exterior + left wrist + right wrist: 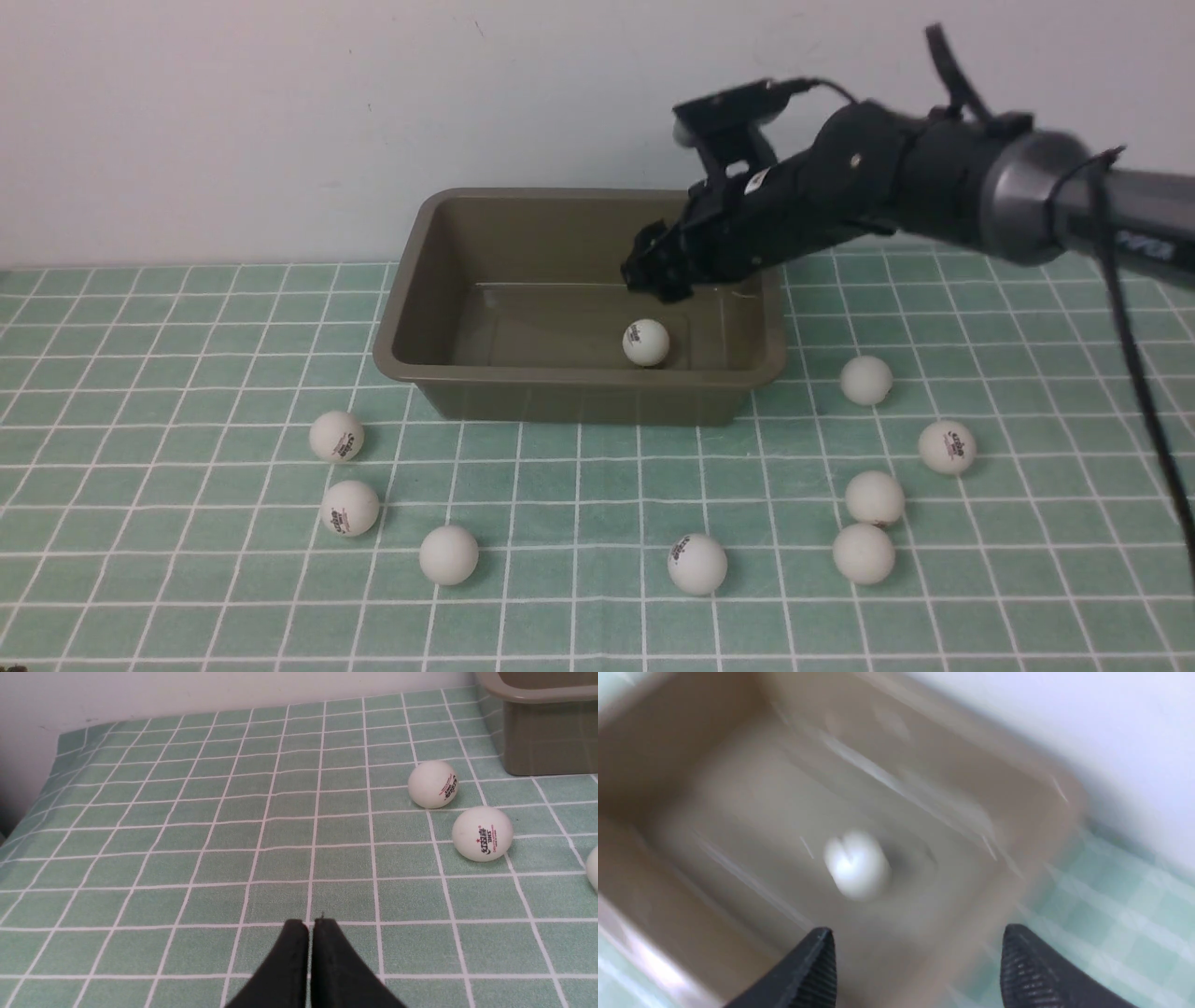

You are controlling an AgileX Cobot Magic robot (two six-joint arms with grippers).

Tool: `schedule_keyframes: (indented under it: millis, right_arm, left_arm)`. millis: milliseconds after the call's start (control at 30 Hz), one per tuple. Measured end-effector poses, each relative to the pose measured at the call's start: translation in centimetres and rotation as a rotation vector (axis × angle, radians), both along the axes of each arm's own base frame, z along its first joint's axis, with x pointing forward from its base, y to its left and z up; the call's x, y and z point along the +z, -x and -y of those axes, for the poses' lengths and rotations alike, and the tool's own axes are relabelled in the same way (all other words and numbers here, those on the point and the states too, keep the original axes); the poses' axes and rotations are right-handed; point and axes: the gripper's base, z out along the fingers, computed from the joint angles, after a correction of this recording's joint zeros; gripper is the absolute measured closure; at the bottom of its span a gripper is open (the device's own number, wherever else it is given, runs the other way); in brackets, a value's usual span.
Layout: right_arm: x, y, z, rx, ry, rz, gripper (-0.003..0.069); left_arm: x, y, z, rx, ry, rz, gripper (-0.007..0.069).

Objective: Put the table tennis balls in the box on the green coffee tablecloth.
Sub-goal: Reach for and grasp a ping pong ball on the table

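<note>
Front, box: I see the box (411,308) sitting on the green coffee tablecloth (579,485), toward the far edge.
Front, right tool: the right tool (658,271) hangs over the box's right half, above its floor; can't read the jaws from here.
Front, inside: one ball (646,343) on the box floor, below the tool, not touching it.
Front, outside: eight loose balls (448,554) on the cloth; 3 front-left, 1 front-centre, 4 on the right.
L wrist, left tool: the left tool (310,928) is pressed together, holding nothing, over bare cloth.
L wrist, nearby: two logo balls (482,834) just beside each other, near a box corner.
R wrist: pic blurred; right tool fingers spread, nothing between; the ball lies in the box beyond them.
</note>
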Motion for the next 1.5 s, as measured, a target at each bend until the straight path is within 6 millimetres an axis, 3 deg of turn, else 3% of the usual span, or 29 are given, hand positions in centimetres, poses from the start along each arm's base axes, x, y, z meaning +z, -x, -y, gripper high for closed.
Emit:
schedule_keyframes:
  millis: [133,300,500,733,900,1133,1267,1367,1500]
  right_arm:
    - [-1.0,0.0,4.9,-0.120,0.115,-0.175,0.0225]
    - [-3.2,-0.3,8.9,-0.235,0.121,-0.236,0.0225]
    - [-6.4,0.3,8.7,-0.239,0.101,-0.249,0.0225]
    - [-11.2,-0.8,8.1,-0.223,0.113,-0.314,0.0225]
    - [-12.9,-1.3,8.0,-0.227,0.120,-0.329,0.0225]
    - [-14.3,-1.5,7.9,-0.214,0.123,-0.341,0.0229]
    - [-14.6,-1.6,7.9,-0.213,0.126,-0.344,0.0280]
    - [-14.5,-1.6,7.9,-0.214,0.125,-0.340,0.0294]
    - [-12.9,-2.2,7.7,-0.192,0.129,-0.351,0.0294]
  left_arm:
    - [0.0,0.0,0.0,0.000,0.000,0.000,0.0629]
    - [0.0,0.0,0.0,0.000,0.000,0.000,0.0629]
    - [0.0,0.0,0.0,0.000,0.000,0.000,0.0629]
    - [0.0,0.0,0.0,0.000,0.000,0.000,0.0629]
    - [0.0,0.0,0.0,0.000,0.000,0.000,0.0629]
    - [0.0,0.0,0.0,0.000,0.000,0.000,0.0629]
    - [0.0,0.0,0.0,0.000,0.000,0.000,0.0629]
    - [0.0,0.0,0.0,0.000,0.000,0.000,0.0629]
    - [0.0,0.0,0.0,0.000,0.000,0.001,0.0629]
